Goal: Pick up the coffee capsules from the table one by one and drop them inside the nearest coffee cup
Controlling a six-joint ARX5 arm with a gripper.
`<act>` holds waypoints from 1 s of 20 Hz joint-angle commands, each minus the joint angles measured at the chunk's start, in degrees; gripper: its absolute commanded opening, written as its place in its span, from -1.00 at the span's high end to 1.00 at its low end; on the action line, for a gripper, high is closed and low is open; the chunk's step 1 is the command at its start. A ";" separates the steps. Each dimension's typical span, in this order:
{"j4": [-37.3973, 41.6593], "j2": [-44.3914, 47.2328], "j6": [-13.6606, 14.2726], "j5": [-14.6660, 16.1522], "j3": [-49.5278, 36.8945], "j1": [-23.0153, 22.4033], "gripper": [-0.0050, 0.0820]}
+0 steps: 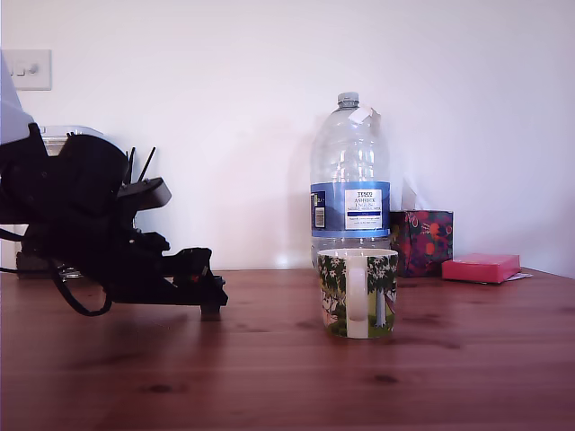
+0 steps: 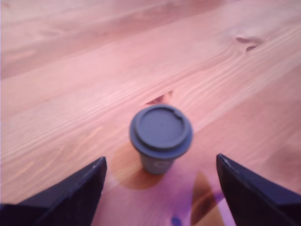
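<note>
Dark capsule (image 2: 161, 137) upright on bench (image 2: 70, 84), just ahead of spread, empty fingers (image 2: 70, 193) and centred between them (mug (image 1: 358, 293) well off toward exterior view's right).

Exterior view: camera sits low, near tabletop height, looking level across the table (image 1: 287, 377) toward a white wall (image 1: 225, 108) — the gripper (image 1: 210, 303) is seen side-on, mug (image 1: 358, 293) further along past its tips, bottle (image 1: 349, 180) behind that.

Wrist view: camera behind the 2 fingers (image 2: 70, 193), angled down and forward, very close to the wood — slightly blurred. A dark capsule (image 2: 160, 137) stands ahead of the fingertips, between them.

Shared: only the gripper tips, the capsule and the wood just ahead of them; the capsule looks small in the exterior view.
</note>
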 commanded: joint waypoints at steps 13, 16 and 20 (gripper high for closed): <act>-1.64 5.81 0.37 2.75 3.58 0.15 -0.08; -1.64 5.81 0.74 2.71 3.58 0.24 0.35; -1.68 5.81 2.67 2.71 3.58 0.26 0.49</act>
